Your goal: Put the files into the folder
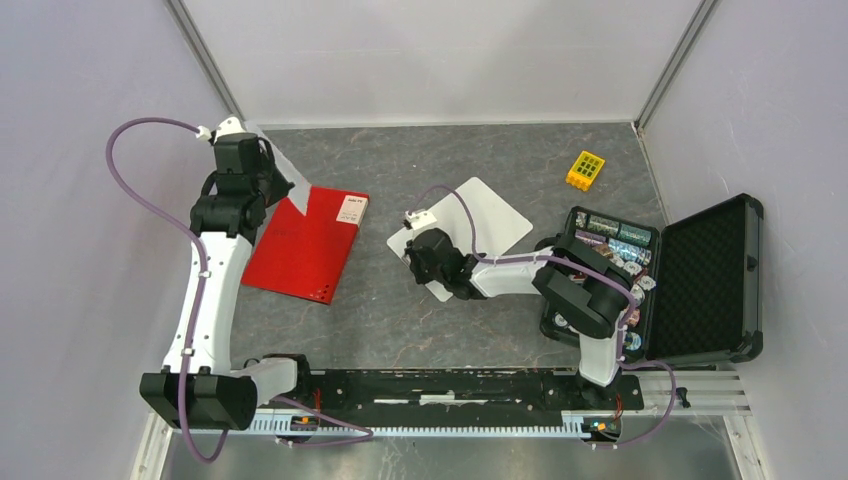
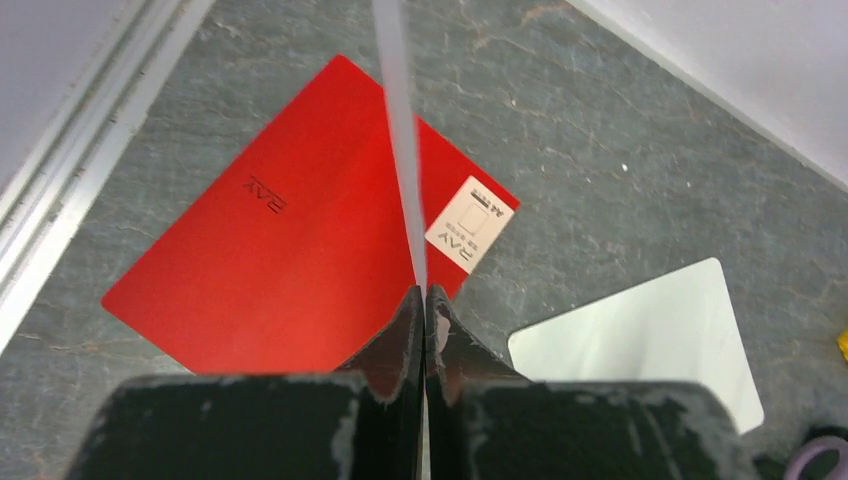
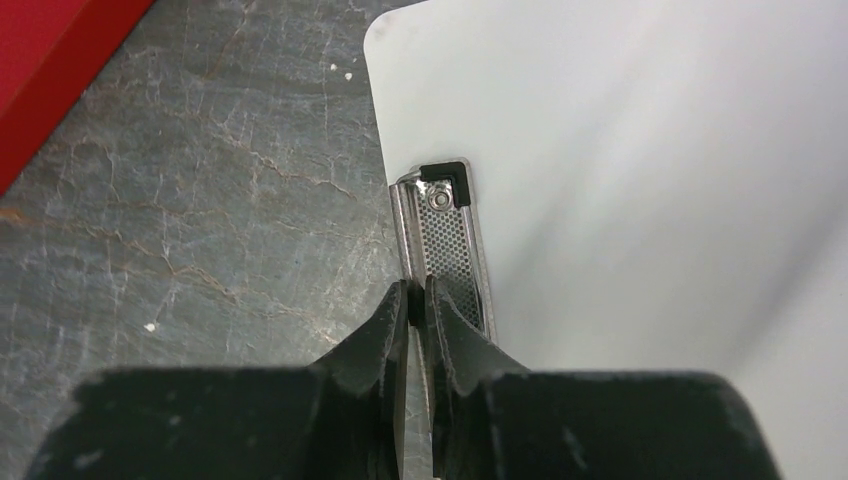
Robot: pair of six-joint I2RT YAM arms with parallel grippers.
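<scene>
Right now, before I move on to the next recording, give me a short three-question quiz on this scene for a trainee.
1. True or false: the red folder lies open.
2. Which part of the white clipboard is the right gripper at?
3. The left gripper is shut on: A) the red folder B) a thin white sheet C) the white clipboard.
Key: 1 false: it is closed, label up. 2 its metal clip. 3 B.
</scene>
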